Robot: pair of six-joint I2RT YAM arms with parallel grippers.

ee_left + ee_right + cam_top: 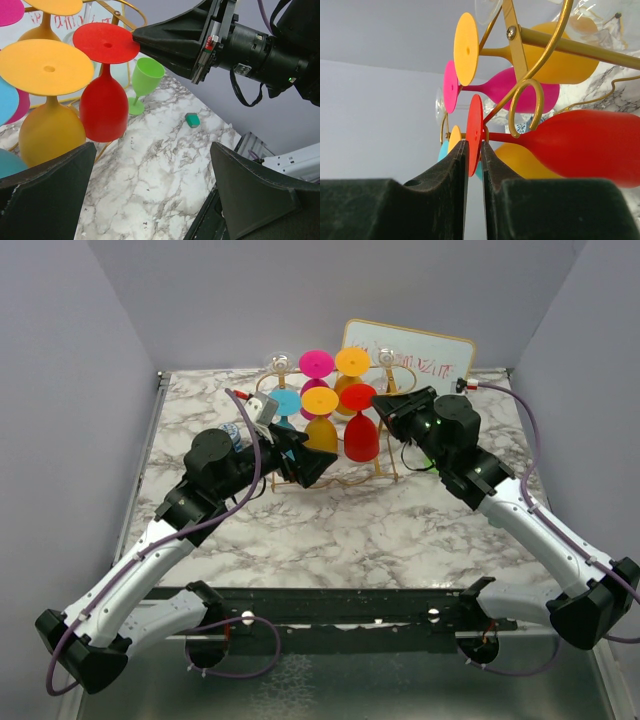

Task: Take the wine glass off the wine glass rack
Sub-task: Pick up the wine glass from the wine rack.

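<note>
The gold wire wine glass rack (pixel 340 483) (pixel 560 45) stands at the back of the marble table with several coloured glasses hanging upside down. The red wine glass (pixel 360 440) (pixel 104 112) (pixel 590 145) hangs at its front right. My right gripper (pixel 385 405) (pixel 137 37) (pixel 474 145) comes in from the right and is still slightly open around the rim of that glass's flat red foot (pixel 475 132), one pad on each side. My left gripper (pixel 310 465) (pixel 152 165) hovers wide open just in front of the rack, below the orange glass (pixel 50 130), holding nothing.
A gold-framed whiteboard (pixel 420 360) leans behind the rack. A green wine glass (pixel 145 80) stands upright on the table beyond the red one, with a small teal object (pixel 192 119) near it. Pink, orange and blue glasses crowd the rack's rails around the red glass.
</note>
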